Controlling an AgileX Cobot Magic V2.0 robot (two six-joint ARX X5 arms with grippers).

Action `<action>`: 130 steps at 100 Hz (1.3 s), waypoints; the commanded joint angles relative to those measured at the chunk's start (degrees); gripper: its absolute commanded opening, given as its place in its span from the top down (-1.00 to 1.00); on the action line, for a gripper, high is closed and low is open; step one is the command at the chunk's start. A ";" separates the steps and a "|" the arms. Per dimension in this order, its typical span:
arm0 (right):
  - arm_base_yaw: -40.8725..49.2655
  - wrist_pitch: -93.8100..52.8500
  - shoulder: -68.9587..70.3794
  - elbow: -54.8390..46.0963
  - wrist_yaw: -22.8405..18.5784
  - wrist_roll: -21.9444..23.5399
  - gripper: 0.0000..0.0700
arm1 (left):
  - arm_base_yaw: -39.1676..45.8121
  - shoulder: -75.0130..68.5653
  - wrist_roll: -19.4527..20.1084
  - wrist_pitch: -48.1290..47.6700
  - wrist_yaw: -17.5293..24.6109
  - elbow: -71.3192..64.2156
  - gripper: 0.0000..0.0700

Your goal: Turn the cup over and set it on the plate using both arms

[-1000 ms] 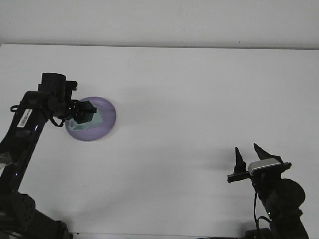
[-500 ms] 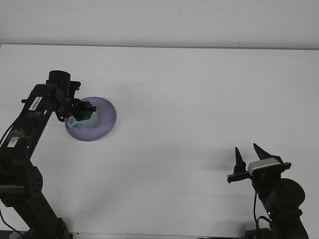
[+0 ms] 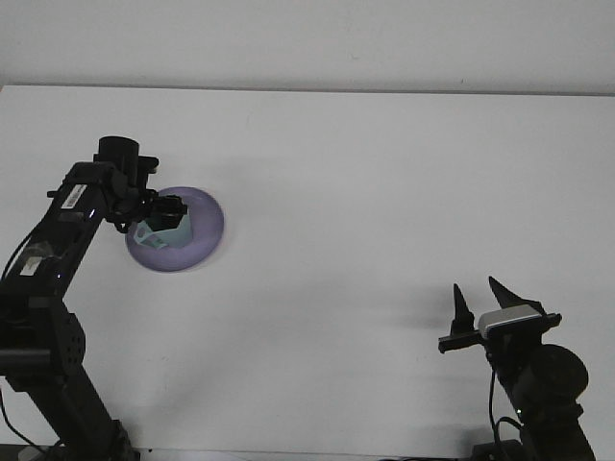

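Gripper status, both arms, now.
Left gripper: at the cup over the plate; fingers cannot be told.
Right gripper: open, holding nothing.

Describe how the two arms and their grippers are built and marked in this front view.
Both arms are matte black with round joints. The left arm carries a white label with dark print, a pale tape patch lower down, and thin black cables. The right gripper has pointed black jaws, a silver-white block behind them, and a black cable below.
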 commanded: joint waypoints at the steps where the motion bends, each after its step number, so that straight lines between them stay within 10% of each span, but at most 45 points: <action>1: 0.13 0.50 0.17 0.61 -0.04 0.81 -0.12 | 0.11 0.59 0.90 -0.72 -0.15 2.69 -0.45; 45: 0.13 0.31 0.20 0.61 -0.02 0.81 -0.12 | 3.32 -15.52 -4.11 -6.78 7.10 9.79 -0.38; 52: 0.13 0.02 0.20 0.61 0.00 0.81 -0.12 | 4.33 -20.06 -5.75 -7.37 9.40 9.73 0.01; 61: 0.11 -0.07 0.20 0.61 0.02 0.81 -0.11 | 4.61 -25.88 -5.09 -7.63 12.98 8.68 1.00; 69: 0.11 0.00 0.17 0.61 0.26 0.83 0.12 | 4.61 -31.43 -4.31 -6.49 13.00 5.16 0.96; 79: 0.11 0.07 0.17 0.61 0.44 0.83 1.00 | 4.50 -40.30 -3.69 -0.76 12.98 -4.81 0.96; 109: 0.04 1.97 -1.03 0.52 3.48 1.86 1.00 | 4.13 -74.27 -4.33 33.27 12.76 -48.06 0.96; 130: 0.07 4.96 -3.32 0.50 3.69 0.72 1.00 | 4.13 -92.24 -5.20 39.95 7.87 -65.31 0.96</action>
